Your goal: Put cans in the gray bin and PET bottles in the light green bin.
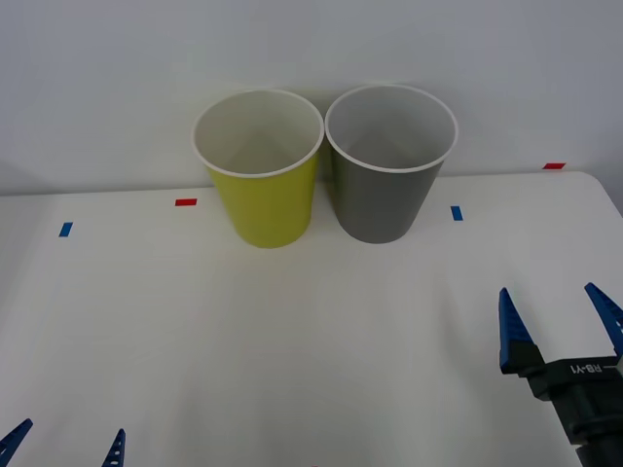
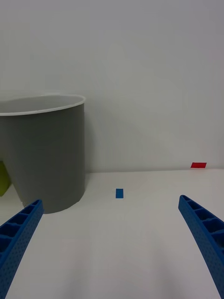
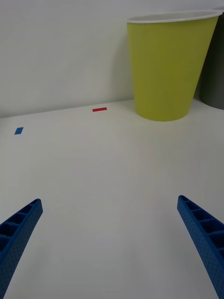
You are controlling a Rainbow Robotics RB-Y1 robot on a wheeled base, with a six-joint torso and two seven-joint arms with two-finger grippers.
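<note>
- Two bins are standing at the far side of the white table point(image 1: 292, 331), side by side near the wall, their rims close together or touching.
- One light green bin point(image 1: 265, 204) is sitting upright on the robot's left of the pair; its white inside is showing nothing in it.
- One gray bin point(image 1: 384, 199) is sitting upright on the robot's right of the pair; its paler inside is likewise showing nothing from the front view.
- Four tape marks are lying flat on the table: two red and two blue. One red mark point(image 1: 185, 202) is lying left of the light green bin, one blue mark point(image 1: 65, 230) is lying farther left, one blue mark point(image 1: 457, 212) is lying right of the gray bin, and one red mark point(image 1: 553, 166) is sitting at the far right edge.
- The right gripper point(image 1: 562, 313) is hovering over the near right part of the table, well apart from the gray bin, its two blue fingers spread wide with nothing between them.
- The left gripper point(image 1: 64, 442) is showing at the near left edge, well apart from the light green bin, its two blue fingertips also spread and holding nothing.
- In the right wrist view, the gray bin point(image 2: 46, 154) is standing ahead, with the blue mark point(image 2: 119, 193) beside it.
- In the left wrist view, the light green bin point(image 3: 168, 70) is standing ahead.
</note>
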